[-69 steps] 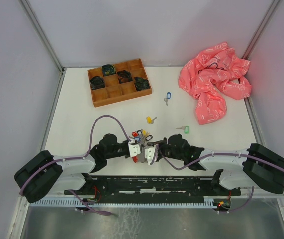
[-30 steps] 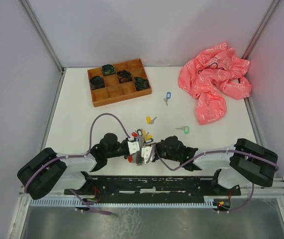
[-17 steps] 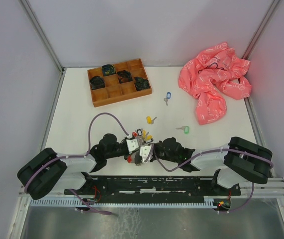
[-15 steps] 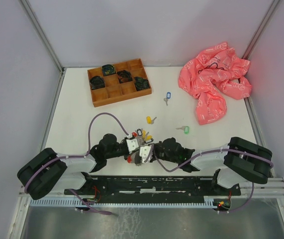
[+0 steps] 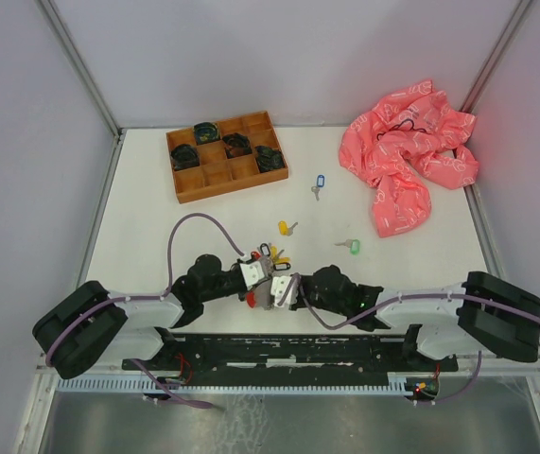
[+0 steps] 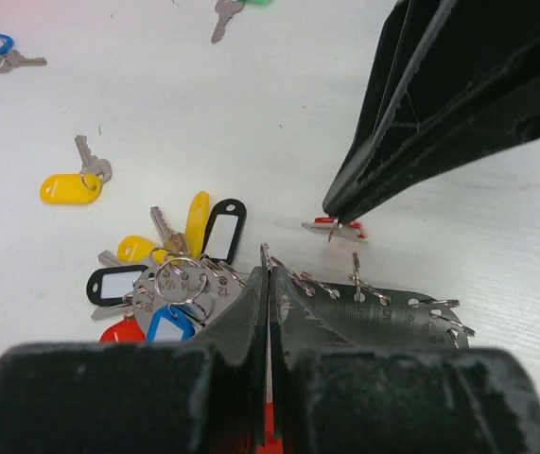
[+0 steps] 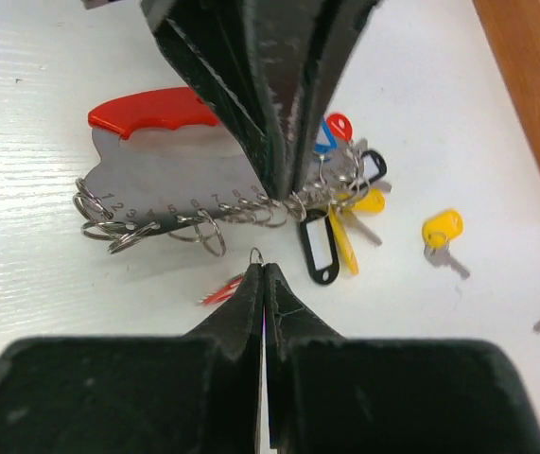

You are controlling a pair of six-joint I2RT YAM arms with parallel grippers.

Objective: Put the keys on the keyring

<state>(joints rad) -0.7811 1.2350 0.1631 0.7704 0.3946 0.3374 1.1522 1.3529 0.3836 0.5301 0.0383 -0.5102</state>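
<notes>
The keyring (image 6: 265, 250), a thin silvery ring on the edge of a grey numbered plate (image 7: 165, 161) with a red handle, is pinched in my shut left gripper (image 6: 268, 255). A bunch of tagged keys (image 6: 170, 274) hangs beside it, with black, yellow, blue and red tags. Just in front, my right gripper (image 7: 264, 268) is shut on the small ring of a red-tagged key (image 7: 220, 289), close to the plate's row of rings. Loose keys lie further out: yellow (image 5: 286, 227), green (image 5: 349, 246) and blue (image 5: 318, 183). Both grippers meet near the table's front middle (image 5: 270, 282).
A wooden compartment tray (image 5: 227, 156) with dark items stands at the back left. A crumpled pink cloth (image 5: 407, 156) lies at the back right. White walls with metal rails close in both sides of the table.
The right arm's rear link has swung out to the right while its gripper stays by the plate. Both grippers remain shut and the left arm has barely moved.
</notes>
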